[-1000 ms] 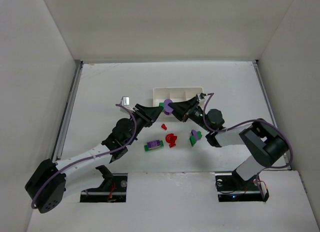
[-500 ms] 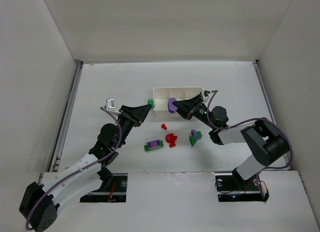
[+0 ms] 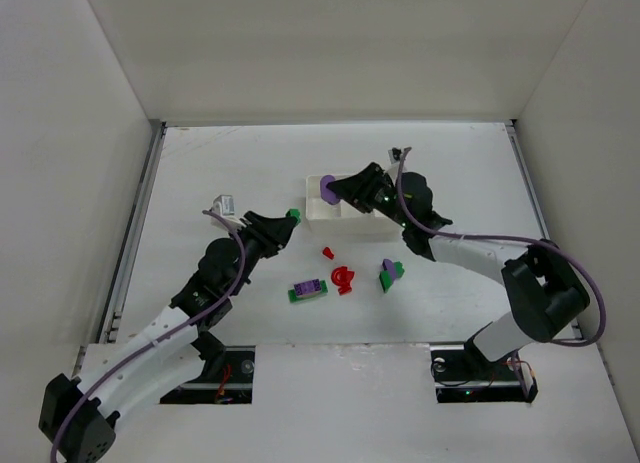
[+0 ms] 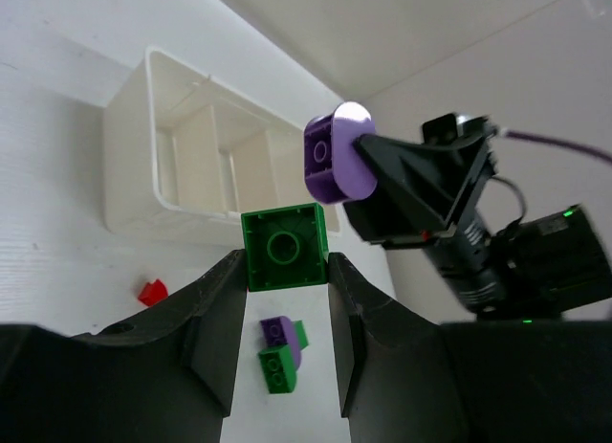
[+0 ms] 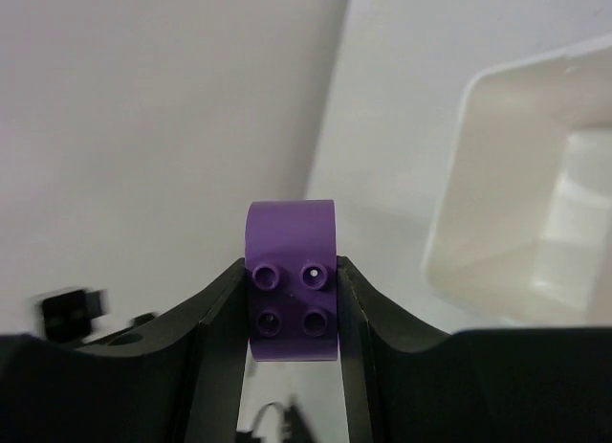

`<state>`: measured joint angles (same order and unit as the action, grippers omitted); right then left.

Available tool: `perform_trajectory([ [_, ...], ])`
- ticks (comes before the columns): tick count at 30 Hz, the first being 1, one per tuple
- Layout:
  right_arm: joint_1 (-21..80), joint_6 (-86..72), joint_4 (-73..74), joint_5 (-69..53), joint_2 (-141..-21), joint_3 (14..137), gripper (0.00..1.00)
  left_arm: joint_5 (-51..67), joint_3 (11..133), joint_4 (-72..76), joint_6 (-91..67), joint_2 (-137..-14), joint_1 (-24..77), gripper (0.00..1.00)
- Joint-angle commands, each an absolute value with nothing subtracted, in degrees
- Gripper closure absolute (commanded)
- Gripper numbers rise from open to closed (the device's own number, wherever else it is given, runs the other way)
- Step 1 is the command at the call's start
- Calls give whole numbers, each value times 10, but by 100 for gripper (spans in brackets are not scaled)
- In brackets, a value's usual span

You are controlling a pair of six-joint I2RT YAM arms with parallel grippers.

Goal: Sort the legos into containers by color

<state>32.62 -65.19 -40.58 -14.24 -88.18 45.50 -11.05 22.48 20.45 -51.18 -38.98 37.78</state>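
Holds a green brick pinched tight in the left gripper, just beside the left end of the white tray. Clamps a rounded purple brick in the right gripper, close to that same end. Shows other legos loose on the table nearby.

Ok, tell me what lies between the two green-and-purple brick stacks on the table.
The top view shows a red piece between the left stack and the right stack. A smaller red brick sits farther back, off that line.
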Motion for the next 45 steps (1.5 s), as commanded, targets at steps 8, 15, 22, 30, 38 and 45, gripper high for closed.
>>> perform_trajectory([
  [8, 387, -420, -99, 57, -926, 618, 71, -179, 276, 145, -425, -396, 413, 88],
  [15, 393, -412, -93, 83, -966, 655, 67, -178, 277, 144, -423, -402, 410, 88],
  [22, 393, -405, -94, 73, -996, 686, 52, -179, 294, 148, -410, -438, 413, 88],
  [30, 384, -405, -105, 62, -960, 679, 31, -180, 320, 166, -403, -491, 418, 88],
  [38, 343, -423, -185, 129, -746, 460, 74, -181, 443, 177, -341, -655, 467, 87],
  [45, 333, -435, -164, 201, -550, 284, 77, -178, 566, 163, -300, -817, 477, 86],
])
